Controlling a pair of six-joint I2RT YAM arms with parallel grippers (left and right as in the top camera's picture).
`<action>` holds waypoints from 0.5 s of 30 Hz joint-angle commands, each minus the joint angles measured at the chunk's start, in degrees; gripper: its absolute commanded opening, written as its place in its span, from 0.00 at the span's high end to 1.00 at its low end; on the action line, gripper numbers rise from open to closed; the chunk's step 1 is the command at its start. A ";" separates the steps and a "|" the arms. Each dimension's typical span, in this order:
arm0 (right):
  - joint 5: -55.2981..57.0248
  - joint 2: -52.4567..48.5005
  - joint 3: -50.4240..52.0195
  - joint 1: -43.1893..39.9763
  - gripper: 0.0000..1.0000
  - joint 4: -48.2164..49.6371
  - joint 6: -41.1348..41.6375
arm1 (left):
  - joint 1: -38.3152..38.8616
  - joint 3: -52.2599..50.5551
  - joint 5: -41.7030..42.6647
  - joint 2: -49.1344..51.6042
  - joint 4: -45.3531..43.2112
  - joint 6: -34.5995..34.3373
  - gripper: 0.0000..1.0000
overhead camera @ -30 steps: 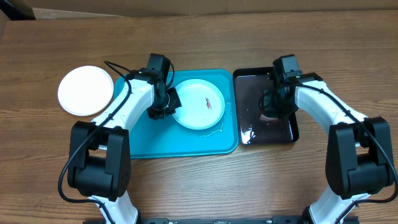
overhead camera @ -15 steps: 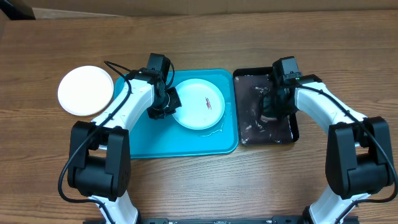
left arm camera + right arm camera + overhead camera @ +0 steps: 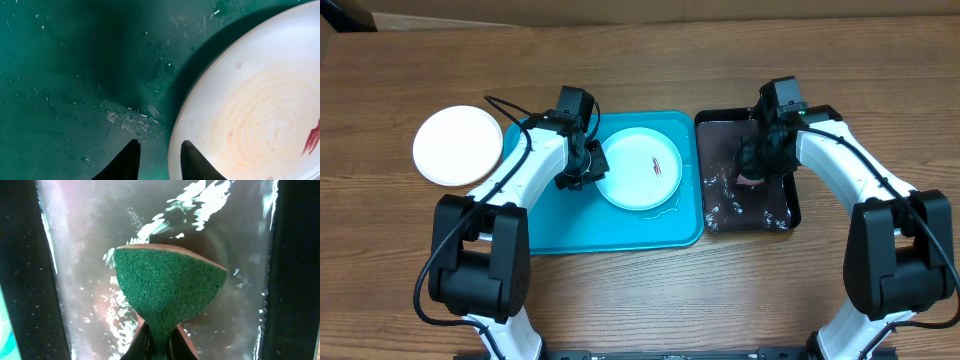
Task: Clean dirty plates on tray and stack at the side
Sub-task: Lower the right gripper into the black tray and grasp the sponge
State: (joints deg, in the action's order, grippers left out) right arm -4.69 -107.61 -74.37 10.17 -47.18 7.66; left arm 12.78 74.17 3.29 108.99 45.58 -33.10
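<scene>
A pale light-blue plate [image 3: 640, 168] with reddish smears lies on the turquoise tray [image 3: 610, 225]. It also shows in the left wrist view [image 3: 250, 110], with orange-red smears. My left gripper [image 3: 577, 177] [image 3: 160, 152] is partly open astride the plate's left rim, one finger over the plate and one on the tray side. A white plate [image 3: 457, 145] sits on the table at the far left. The yellow-green plate is not in view. My right gripper [image 3: 752, 172] [image 3: 159, 340] is shut on a green sponge [image 3: 167, 287], held over the black tray.
The glossy black tray [image 3: 748, 222] right of the turquoise tray holds rippling, murky water [image 3: 100, 295]. Its dark side walls [image 3: 295, 270] flank the sponge. Water droplets lie on the turquoise tray floor [image 3: 130, 117]. Wooden table [image 3: 640, 290] surrounds both trays.
My right gripper has moved the sponge slightly toward the far side of the black tray, and the water ripples more. My left gripper and the plate have barely moved.
</scene>
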 commanded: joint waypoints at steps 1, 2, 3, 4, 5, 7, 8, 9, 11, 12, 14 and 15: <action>-0.44 1.22 -1.64 0.37 0.96 -0.31 -0.04 | 0.44 -1.36 -1.79 0.52 -1.07 -0.13 0.71; -0.37 1.22 -1.64 0.39 0.96 -0.33 -0.04 | 0.44 -1.79 -1.79 0.52 -1.70 -0.13 0.71; -0.33 1.22 -1.64 0.44 0.96 -0.33 -0.09 | 0.44 -2.27 -1.68 0.52 -2.34 -0.13 0.71; -0.35 1.22 -1.64 0.44 0.96 -0.33 -0.26 | 0.44 -2.80 -1.33 0.52 -2.93 -0.13 0.71; -0.33 1.22 -1.64 0.44 0.96 -0.33 -0.26 | 0.44 -4.37 0.02 0.52 -5.05 -0.13 0.71; -0.33 1.22 -1.64 0.44 0.96 -0.20 -0.24 | 0.44 -5.79 1.25 0.52 -7.06 -0.09 0.73; -0.33 1.22 -1.64 0.44 0.96 -0.11 -0.24 | 0.44 -6.23 1.22 0.52 -7.61 -0.09 0.77; -0.28 1.22 -1.64 0.44 0.96 -0.07 -0.26 | 0.42 -6.51 1.16 0.52 -7.98 -0.07 0.83; 0.37 1.22 -1.64 0.44 0.96 -0.09 -0.28 | 0.42 -6.54 1.18 0.52 -8.26 -0.09 0.96; 0.37 1.22 -1.77 0.44 0.96 -0.22 -0.28 | 0.42 -6.51 1.20 0.52 -8.39 -0.09 0.96; 0.42 1.27 -3.02 0.44 0.96 -1.99 -0.33 | 0.35 -6.51 1.20 0.52 -8.37 -0.09 0.96; 0.59 1.36 -3.96 0.44 0.96 -3.37 -0.33 | 0.35 -6.51 1.20 0.52 -8.31 -0.04 0.96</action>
State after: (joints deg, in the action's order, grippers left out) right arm -4.47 -107.61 -74.76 10.22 -48.66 7.62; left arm 12.78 68.12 4.73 108.97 37.17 -32.93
